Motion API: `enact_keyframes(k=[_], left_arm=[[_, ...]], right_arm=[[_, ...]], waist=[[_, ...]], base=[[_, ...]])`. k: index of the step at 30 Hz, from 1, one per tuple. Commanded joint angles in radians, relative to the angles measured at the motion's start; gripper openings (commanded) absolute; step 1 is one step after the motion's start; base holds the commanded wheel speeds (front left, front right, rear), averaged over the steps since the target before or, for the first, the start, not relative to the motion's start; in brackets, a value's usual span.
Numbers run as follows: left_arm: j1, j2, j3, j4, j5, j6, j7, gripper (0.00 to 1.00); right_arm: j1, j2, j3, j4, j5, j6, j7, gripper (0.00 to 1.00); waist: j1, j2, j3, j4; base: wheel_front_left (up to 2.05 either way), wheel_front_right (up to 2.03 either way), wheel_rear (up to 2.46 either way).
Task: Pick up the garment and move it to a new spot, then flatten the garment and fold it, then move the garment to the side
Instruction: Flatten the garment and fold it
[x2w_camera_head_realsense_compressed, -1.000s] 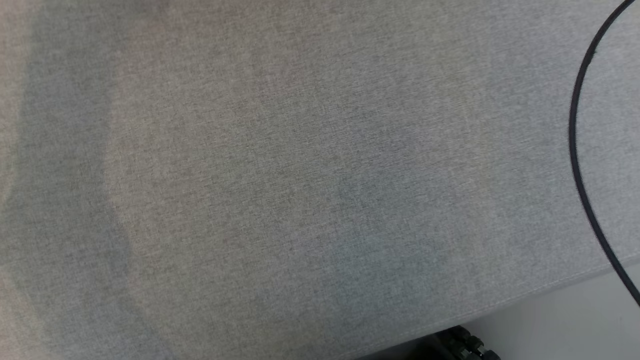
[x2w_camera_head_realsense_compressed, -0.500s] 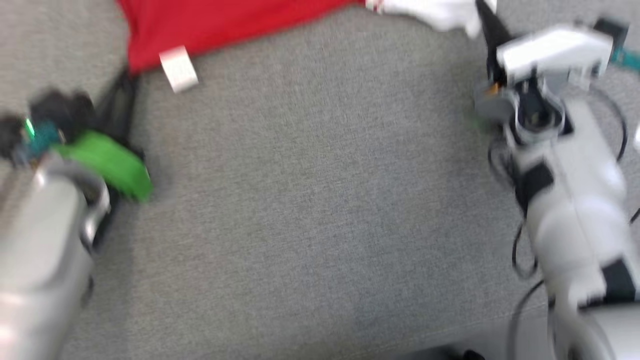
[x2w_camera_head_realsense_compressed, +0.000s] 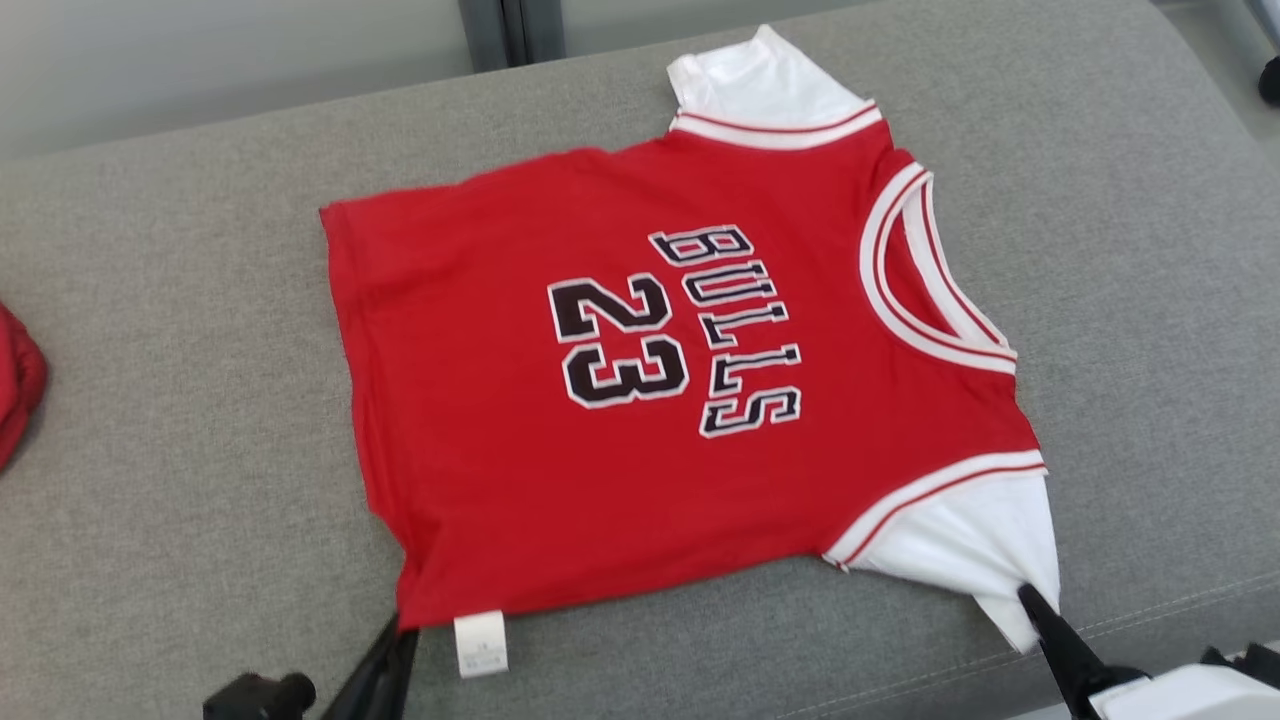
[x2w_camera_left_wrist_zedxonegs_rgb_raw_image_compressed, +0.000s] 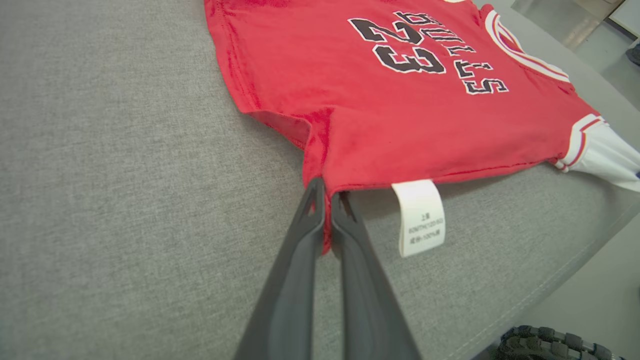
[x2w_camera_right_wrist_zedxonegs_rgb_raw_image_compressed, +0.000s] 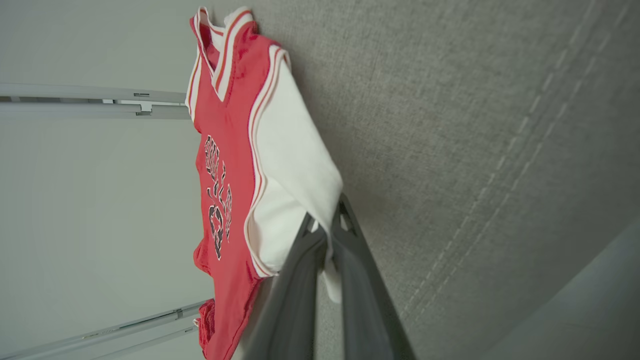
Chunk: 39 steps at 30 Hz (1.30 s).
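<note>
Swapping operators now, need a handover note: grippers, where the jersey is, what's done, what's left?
Left gripper: shut on the hem corner of the jersey, beside the care label.
Right gripper: shut on the near white sleeve.
The jersey lies spread flat, print up, on the grey cushion. A second red item sits at the head view's left edge.
Done: flattening looks about complete.
Left: fold it, then move it to the side.
</note>
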<state>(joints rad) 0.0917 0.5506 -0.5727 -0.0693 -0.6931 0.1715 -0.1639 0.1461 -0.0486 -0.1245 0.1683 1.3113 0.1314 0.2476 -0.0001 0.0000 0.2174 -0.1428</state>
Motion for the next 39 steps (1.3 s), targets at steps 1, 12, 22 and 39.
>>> enact_keyframes(k=[1,12,22,39], left_arm=[[0.043,0.011,0.000,-0.046,-0.021,0.022,0.021,0.00],[0.001,0.076,-0.015,-0.233,-0.081,0.060,0.257,0.00],[-0.213,0.104,0.025,-0.225,-0.139,0.062,0.456,0.00],[-0.370,0.066,-0.004,-0.063,-0.173,0.014,0.568,1.00]], right_arm=[[0.043,-0.004,-0.017,-0.034,0.009,-0.001,0.010,0.00],[-0.056,-0.003,-0.081,-0.091,-0.157,-0.001,0.106,0.00],[-0.441,-0.003,-0.145,0.033,-0.441,-0.001,0.303,0.00],[-0.759,-0.004,-0.085,0.188,-0.717,-0.001,0.331,1.00]], waist=[[0.0001,0.0000,-0.033,-0.012],[0.0001,0.0000,-0.012,-0.001],[0.0001,0.0000,0.051,0.005],[0.0001,0.0000,0.125,0.045]], base=[[0.00,0.00,0.00],[0.00,0.00,0.00],[0.00,0.00,0.00],[0.00,0.00,0.00]])
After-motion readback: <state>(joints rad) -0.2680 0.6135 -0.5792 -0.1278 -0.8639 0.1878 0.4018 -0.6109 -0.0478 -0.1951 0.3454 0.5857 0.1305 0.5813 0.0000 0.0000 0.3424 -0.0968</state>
